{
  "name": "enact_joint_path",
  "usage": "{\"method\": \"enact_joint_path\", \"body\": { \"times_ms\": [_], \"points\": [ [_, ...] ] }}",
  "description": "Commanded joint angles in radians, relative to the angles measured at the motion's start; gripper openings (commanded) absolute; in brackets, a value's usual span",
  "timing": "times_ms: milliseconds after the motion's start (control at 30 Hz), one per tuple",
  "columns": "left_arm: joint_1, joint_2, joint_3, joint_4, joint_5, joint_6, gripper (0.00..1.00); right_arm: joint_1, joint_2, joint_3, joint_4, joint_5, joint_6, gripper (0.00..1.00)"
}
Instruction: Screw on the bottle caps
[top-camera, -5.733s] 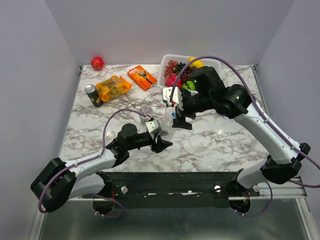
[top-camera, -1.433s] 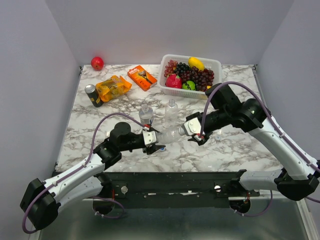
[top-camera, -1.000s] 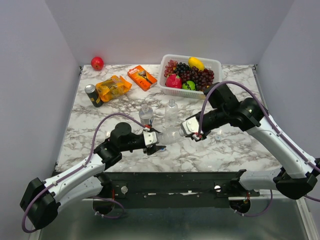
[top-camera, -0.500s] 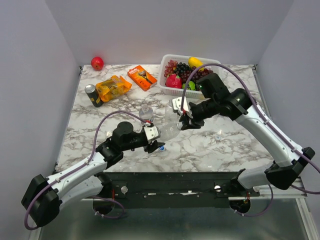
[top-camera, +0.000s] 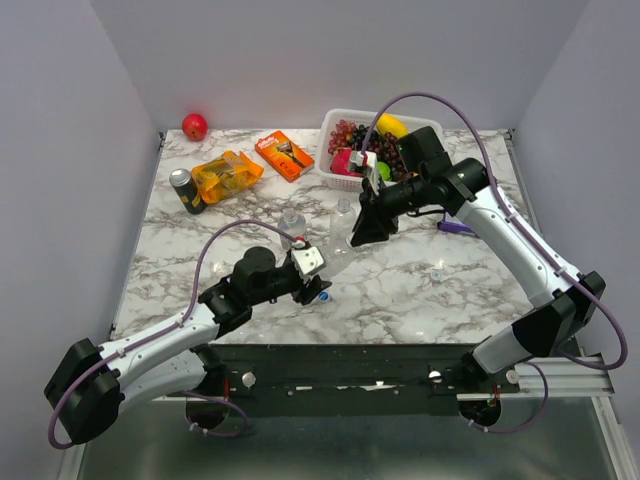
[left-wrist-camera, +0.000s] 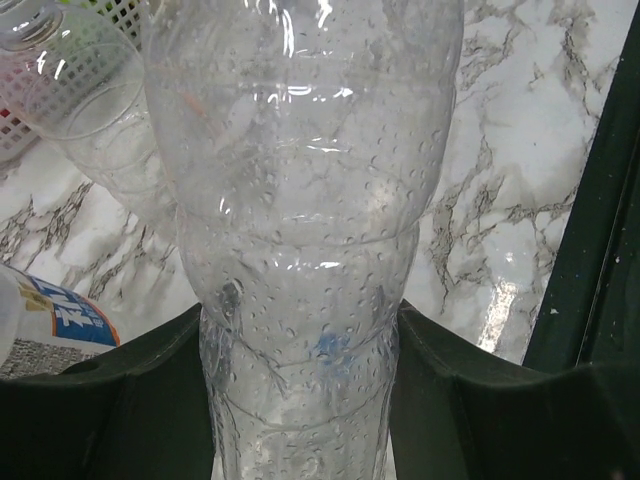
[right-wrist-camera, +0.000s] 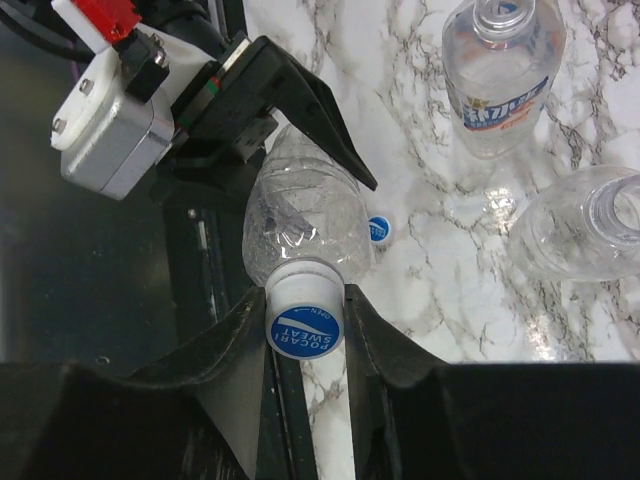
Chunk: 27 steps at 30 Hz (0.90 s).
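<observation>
1. Gripping a clear bottle (top-camera: 335, 258) round its lower body, the left gripper (top-camera: 312, 282) has its jaws clamped tight on the plastic near the middle of the marble table (top-camera: 200, 250). The bottle tilts with its neck pointing far and right.
2. The right gripper (right-wrist-camera: 303, 298) is pinched narrow on a blue-topped cap (right-wrist-camera: 305, 332), which sits at the mouth of that bottle. The pictures do not show whether the threads have caught.
3. A second blue cap (top-camera: 325, 296) lies flat on the marble, just beside the held bottle on its near side.
4. Two uncapped bottles stand just beyond the grippers: a labelled bottle (top-camera: 292, 226) on the left and an unlabelled bottle (top-camera: 343, 210) on the right, both with open mouths.
5. A whitish cap (top-camera: 436, 274) lies alone on the table, well to the right of the held bottle.
6. Along the far side sit a white fruit basket (top-camera: 330, 125), an orange box (top-camera: 284, 155), a yellow-orange packet (top-camera: 225, 175) and a dark can (top-camera: 185, 190). A red apple (top-camera: 194, 126) rests in the far-left corner.
</observation>
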Motion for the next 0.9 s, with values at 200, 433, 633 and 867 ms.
{"method": "enact_joint_path", "body": {
  "times_ms": [200,433,633,867],
  "points": [
    [-0.016,-0.039,0.028,0.193,-0.074,-0.089,0.00,0.030,-0.009,-0.026,0.092,-0.063,0.151,0.52],
    [-0.016,-0.029,0.029,0.217,-0.052,-0.113,0.00,0.030,-0.012,-0.053,0.184,-0.061,0.246,0.44],
    [-0.014,0.005,0.055,0.190,-0.016,-0.120,0.38,0.024,-0.019,-0.011,0.186,-0.034,0.228,0.18],
    [-0.002,-0.016,0.103,-0.043,-0.071,-0.061,0.99,0.009,0.029,0.187,-0.302,0.225,-0.271,0.15]
  ]
}}
